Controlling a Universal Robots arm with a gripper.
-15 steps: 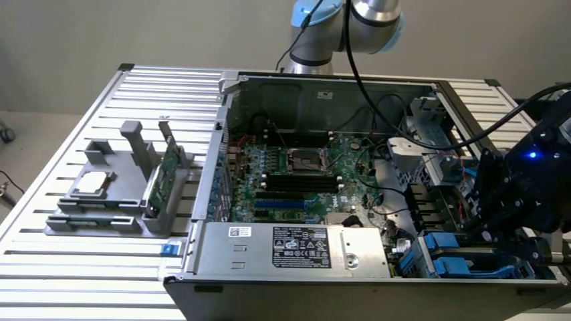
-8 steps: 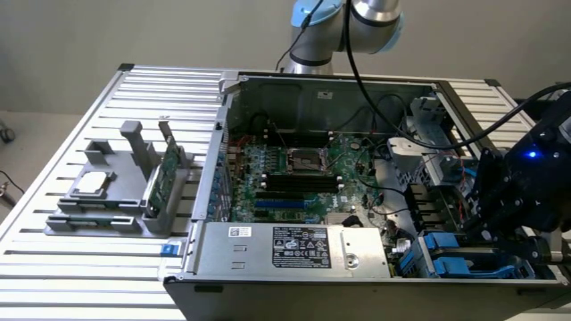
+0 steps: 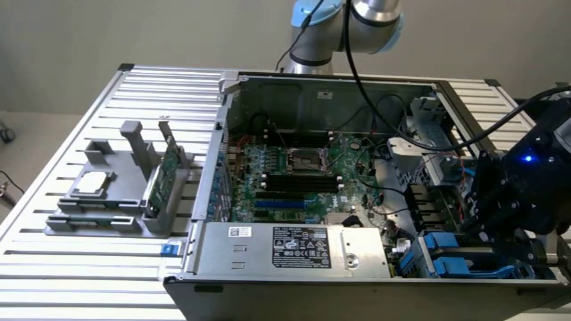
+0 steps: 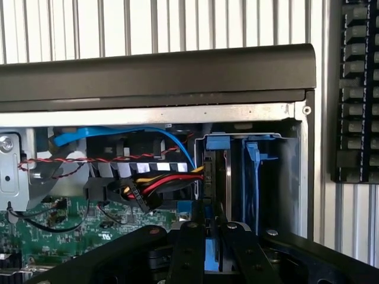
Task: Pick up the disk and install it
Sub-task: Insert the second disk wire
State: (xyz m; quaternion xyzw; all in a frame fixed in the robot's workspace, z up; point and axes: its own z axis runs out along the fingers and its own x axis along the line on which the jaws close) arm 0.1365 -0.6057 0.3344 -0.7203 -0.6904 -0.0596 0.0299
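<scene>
From the exterior view, the open computer case lies on a slatted metal table, its green motherboard and silver power supply facing up. The black gripper hangs over the case's corner at the exterior view's right, down by the blue drive carriers in the bay. Off to the exterior view's left a grey holder carries a green circuit card standing on edge and a small silver chip.

In the wrist view, the two black fingers stand close together, pinched on the edge of the disk, which stands on edge in its blue carrier inside the drive bay, beside another blue carrier. Red, yellow and black cables reach toward the disk's side, with a blue cable arching above
</scene>
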